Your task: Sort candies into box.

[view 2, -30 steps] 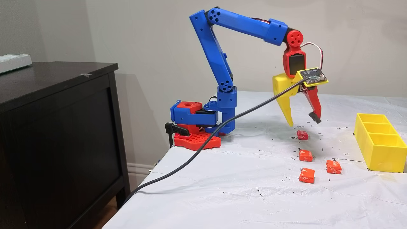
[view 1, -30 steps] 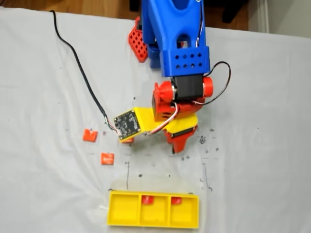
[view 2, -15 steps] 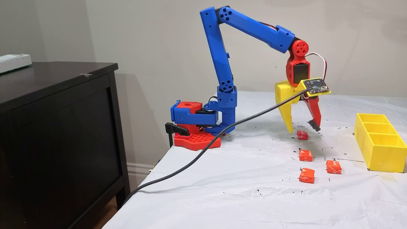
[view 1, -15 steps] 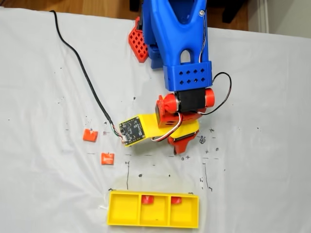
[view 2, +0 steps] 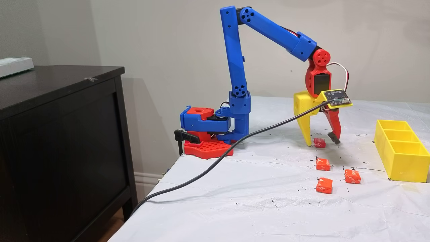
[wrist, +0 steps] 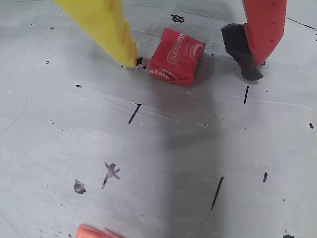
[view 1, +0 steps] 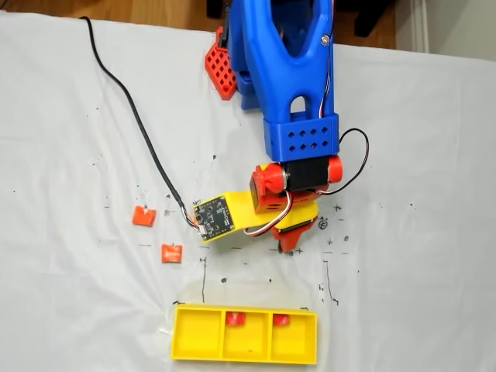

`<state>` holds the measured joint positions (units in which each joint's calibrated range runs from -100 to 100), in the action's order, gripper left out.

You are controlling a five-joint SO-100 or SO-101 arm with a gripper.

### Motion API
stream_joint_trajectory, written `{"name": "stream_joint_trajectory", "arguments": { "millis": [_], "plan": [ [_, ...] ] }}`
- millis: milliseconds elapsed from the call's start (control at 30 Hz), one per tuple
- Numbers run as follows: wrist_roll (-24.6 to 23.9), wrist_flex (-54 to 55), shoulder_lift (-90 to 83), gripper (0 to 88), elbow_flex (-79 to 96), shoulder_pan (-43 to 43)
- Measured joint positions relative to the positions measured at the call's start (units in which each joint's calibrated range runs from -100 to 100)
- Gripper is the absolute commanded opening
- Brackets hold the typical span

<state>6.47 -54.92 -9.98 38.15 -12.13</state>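
A red candy [wrist: 176, 60] with white marks lies on the white cloth between my gripper's [wrist: 192, 68] fingers. The yellow fingertip [wrist: 130, 55] is at its left corner and the red finger's black pad [wrist: 241, 52] stands a little off its right side. In a fixed view from the side the gripper [view 2: 321, 142] is open and low over this candy [view 2: 319, 143]. Three orange candies [view 2: 323, 164] [view 2: 352, 176] [view 2: 324, 185] lie nearer the camera. The yellow box [view 1: 198, 337] holds a red candy in its middle compartment [view 1: 235, 317] and one in its right compartment [view 1: 280, 318].
A black cable [view 1: 132, 116] runs across the cloth to the camera board on the wrist. The arm's red and blue base [view 2: 205, 129] sits at the table's far edge. A dark cabinet [view 2: 60, 134] stands left of the table. Ink marks dot the cloth.
The arm has lowered and reached slightly forward, bringing the open fingers from above the red candy down to either side of it. The candies and box have not moved.
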Motion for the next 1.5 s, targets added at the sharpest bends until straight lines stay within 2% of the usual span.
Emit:
{"name": "stream_joint_trajectory", "arguments": {
  "millis": [200,267,333,800,967,1200,1500],
  "plan": [
    [-0.3,1.0,1.5,25.2,-0.3,0.0],
    [-0.3,1.2,2.5,16.2,-0.6,0.0],
    [-0.3,1.2,2.9,0.2,-0.9,0.0],
    [-0.2,1.0,1.0,0.2,-1.0,0.0],
    [-0.2,-2.1,-2.8,0.2,-1.3,0.5],
    [0.0,-7.6,-9.2,0.2,-10.4,6.2],
    [-0.1,-11.2,-7.1,0.2,-27.1,13.9]
  ]
}}
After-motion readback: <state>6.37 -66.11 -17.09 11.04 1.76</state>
